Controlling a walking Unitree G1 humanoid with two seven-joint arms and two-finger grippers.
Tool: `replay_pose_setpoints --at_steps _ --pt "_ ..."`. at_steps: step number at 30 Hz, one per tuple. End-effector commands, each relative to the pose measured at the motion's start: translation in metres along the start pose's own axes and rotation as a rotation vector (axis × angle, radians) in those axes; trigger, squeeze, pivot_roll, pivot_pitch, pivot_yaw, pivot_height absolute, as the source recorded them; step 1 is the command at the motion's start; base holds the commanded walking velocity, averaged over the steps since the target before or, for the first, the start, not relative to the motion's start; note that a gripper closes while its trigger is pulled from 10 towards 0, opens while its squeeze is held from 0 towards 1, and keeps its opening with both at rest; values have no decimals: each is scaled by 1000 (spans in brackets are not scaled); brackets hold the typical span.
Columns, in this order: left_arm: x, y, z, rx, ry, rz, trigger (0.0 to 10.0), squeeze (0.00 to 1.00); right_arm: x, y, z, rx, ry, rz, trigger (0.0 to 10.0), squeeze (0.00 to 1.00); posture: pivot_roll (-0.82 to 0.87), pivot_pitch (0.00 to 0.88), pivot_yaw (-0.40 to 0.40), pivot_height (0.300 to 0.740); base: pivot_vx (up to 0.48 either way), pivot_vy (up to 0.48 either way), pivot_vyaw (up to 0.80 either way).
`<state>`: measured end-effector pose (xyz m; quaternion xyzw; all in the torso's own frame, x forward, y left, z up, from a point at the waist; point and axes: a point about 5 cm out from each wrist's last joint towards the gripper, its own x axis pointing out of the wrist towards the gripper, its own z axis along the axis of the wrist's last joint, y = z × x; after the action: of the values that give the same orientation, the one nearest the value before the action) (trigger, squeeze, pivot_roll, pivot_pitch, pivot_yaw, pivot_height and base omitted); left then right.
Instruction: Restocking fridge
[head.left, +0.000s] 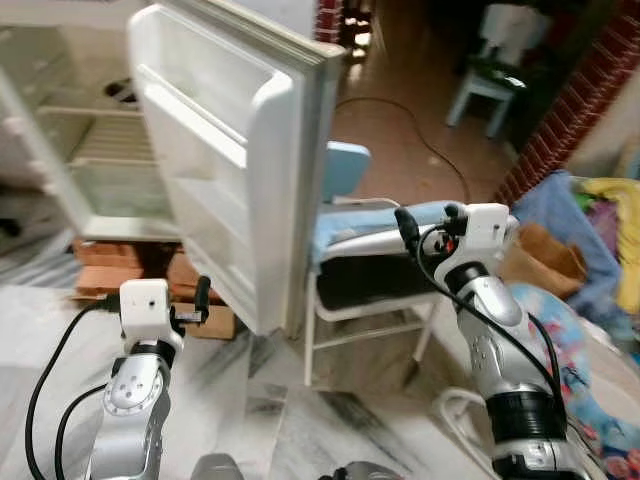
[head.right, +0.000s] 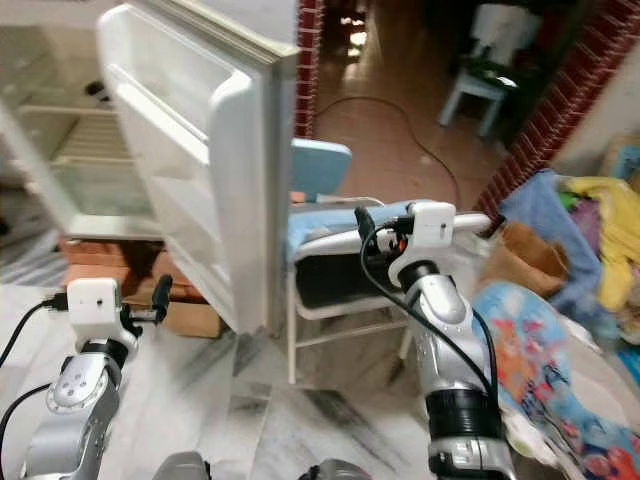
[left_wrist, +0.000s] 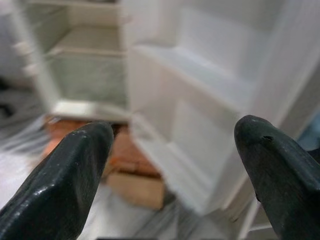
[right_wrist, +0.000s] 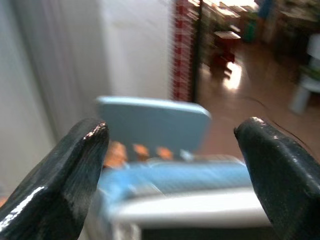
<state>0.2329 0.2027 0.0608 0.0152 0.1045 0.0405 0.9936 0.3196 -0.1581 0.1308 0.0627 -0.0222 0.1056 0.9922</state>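
The white fridge (head.left: 95, 160) stands open at the left, its wire shelf and lower compartment bare. Its door (head.left: 235, 150) swings out toward me, and the door shelves (left_wrist: 200, 75) hold nothing. My left gripper (head.left: 200, 300) hovers low in front of the door's bottom edge, open, with nothing between its fingers (left_wrist: 65, 175). My right gripper (head.left: 408, 228) is raised to the right of the door, open and empty. It points at a light blue chair (right_wrist: 155, 117) standing just behind the door.
The blue chair (head.left: 345, 170) with white legs sits tight against the door's outer edge. Bricks (head.left: 110, 265) and a cardboard box (head.left: 215, 322) lie under the fridge. Piled clothes (head.left: 600, 230) fill the right side. A cable (head.left: 430, 150) crosses the floor beyond.
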Motion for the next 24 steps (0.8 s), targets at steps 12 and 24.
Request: replay_pose_setpoints --at_steps 12,24 --pt "-2 4 2 13 16 12 10000 0 18 16 5 34 -44 13 10000 0 81 41 -109 740 0 0 800" --pt "-2 5 -2 29 42 7 10000 0 17 10 -2 27 -32 -19 10000 0 87 36 -108 740 0 0 246"
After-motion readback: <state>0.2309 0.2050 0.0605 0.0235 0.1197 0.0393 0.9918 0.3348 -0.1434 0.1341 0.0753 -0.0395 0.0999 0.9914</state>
